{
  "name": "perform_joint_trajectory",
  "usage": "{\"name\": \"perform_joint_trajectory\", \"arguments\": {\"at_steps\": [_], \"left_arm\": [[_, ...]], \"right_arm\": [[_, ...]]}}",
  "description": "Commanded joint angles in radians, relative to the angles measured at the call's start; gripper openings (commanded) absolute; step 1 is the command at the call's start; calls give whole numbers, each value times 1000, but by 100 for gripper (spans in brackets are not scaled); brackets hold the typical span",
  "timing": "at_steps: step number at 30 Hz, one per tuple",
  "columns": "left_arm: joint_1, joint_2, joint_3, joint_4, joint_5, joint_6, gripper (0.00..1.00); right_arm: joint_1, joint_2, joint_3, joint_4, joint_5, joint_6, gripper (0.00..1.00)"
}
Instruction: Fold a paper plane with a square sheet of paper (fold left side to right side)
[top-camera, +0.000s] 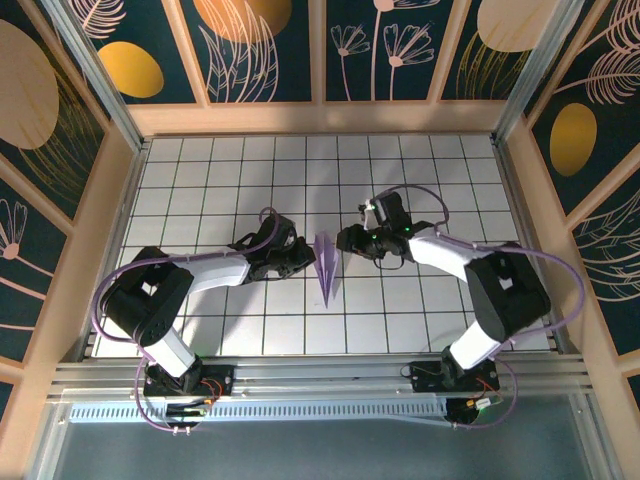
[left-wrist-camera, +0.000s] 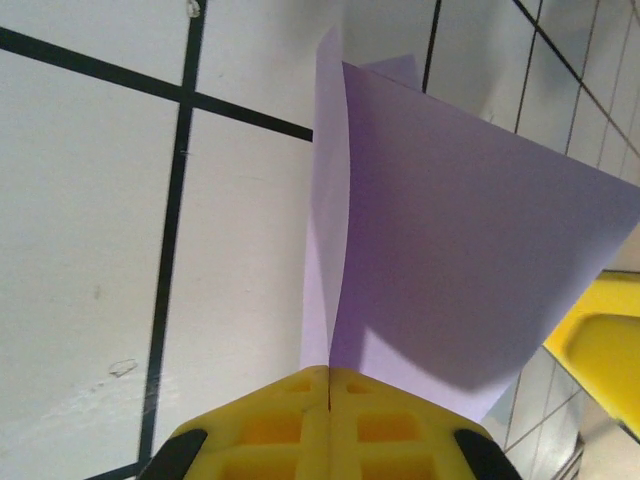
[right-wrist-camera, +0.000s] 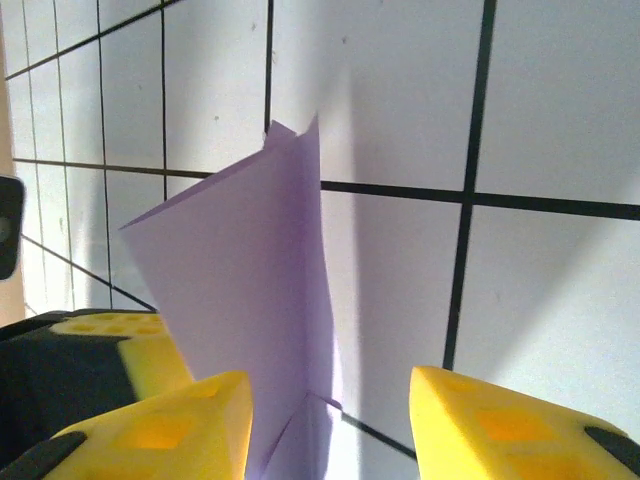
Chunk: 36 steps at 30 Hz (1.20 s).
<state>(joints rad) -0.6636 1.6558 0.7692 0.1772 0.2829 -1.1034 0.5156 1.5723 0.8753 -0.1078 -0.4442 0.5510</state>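
Observation:
The square sheet of paper is folded into a slim pointed paper plane (top-camera: 326, 268) of lavender-purple, lying mid-table with its tip toward the near edge. My left gripper (top-camera: 308, 257) reaches it from the left. In the left wrist view the yellow fingers (left-wrist-camera: 290, 420) are pressed together, and the left gripper (left-wrist-camera: 328, 378) is shut on the edge of the plane (left-wrist-camera: 450, 230), whose wing stands up from the tiles. My right gripper (top-camera: 346, 240) is at the plane's right side. It stands open (right-wrist-camera: 330, 425), with the raised purple fold (right-wrist-camera: 250, 280) between its fingers and touching neither.
The floor is white grid tile (top-camera: 420, 180), ringed by wooden walls (top-camera: 320, 118) with painted panels. An aluminium rail (top-camera: 320, 378) runs along the near edge by the arm bases. The left gripper's yellow finger (right-wrist-camera: 110, 340) shows at the left edge of the right wrist view.

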Motion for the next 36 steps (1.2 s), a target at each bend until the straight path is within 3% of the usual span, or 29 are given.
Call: {"name": "perform_joint_trajectory", "arguments": {"at_steps": [1,5,13,30,36], "left_arm": [[-13,-10,-2,48,-9,-64,0],[-30,-8,2,59,-41,-106,0],[-39,1,7,59,-48,-118,0],[-42,9,10,50,-48,-113,0],[-44,15,15,45,-47,-110,0]], "right_arm": [[26,-96,30,-207,81,-44,43],[105,-151,5,-231,60,11,39],[210,-81,-3,-194,96,59,44],[266,39,54,-194,164,34,45],[273,58,82,-227,215,21,40]]}}
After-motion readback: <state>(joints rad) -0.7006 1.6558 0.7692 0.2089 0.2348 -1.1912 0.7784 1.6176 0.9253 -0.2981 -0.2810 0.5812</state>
